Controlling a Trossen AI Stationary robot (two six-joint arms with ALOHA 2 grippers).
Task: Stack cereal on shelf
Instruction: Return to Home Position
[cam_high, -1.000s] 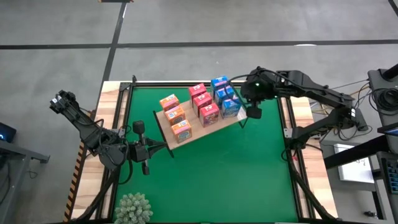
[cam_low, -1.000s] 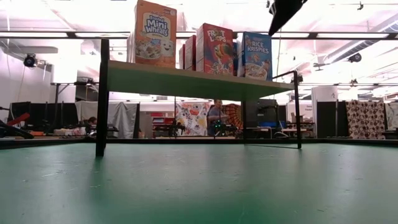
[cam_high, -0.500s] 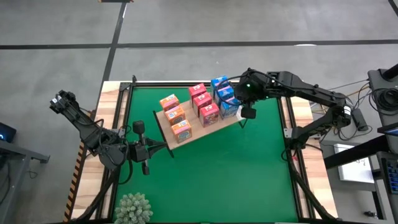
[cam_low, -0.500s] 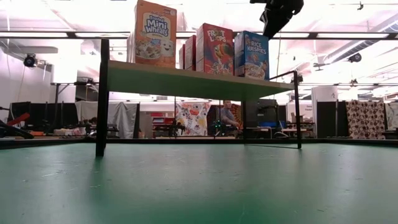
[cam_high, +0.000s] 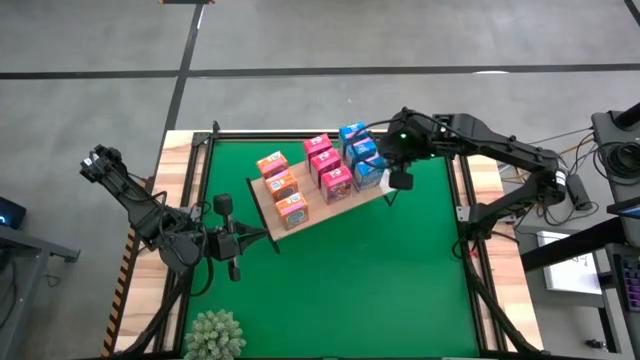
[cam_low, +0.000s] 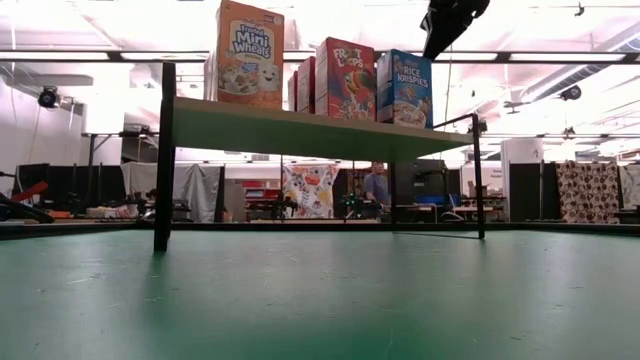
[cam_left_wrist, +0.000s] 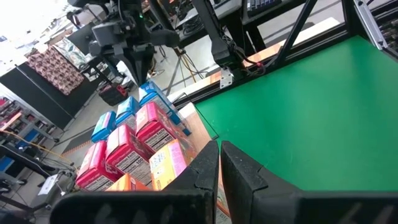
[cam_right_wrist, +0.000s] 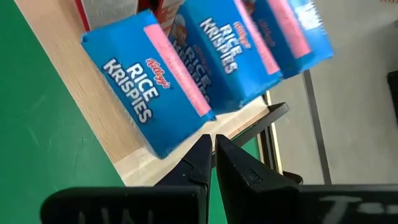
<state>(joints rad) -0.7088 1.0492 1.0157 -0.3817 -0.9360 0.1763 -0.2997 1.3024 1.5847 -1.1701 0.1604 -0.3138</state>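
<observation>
Bright, even indoor light; glare overhead in the low view.
From table height the ceiling (cam_low: 120, 30) at 12 o'clock burns white behind the boxes (cam_low: 250, 55); the underside of the shelf (cam_low: 300, 130) is shaded, and its leg throws a faint shadow on the mat (cam_low: 300, 300) toward 6 o'clock.

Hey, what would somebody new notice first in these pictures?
Nine small cardboard cereal boxes in three colour rows, orange, pink-red and blue, stand on the wide light-wood shelf board at the far middle of the green mat. The right gripper hangs above, beside the blue row's near end, jaws shut; the left gripper waits at the left edge.
</observation>
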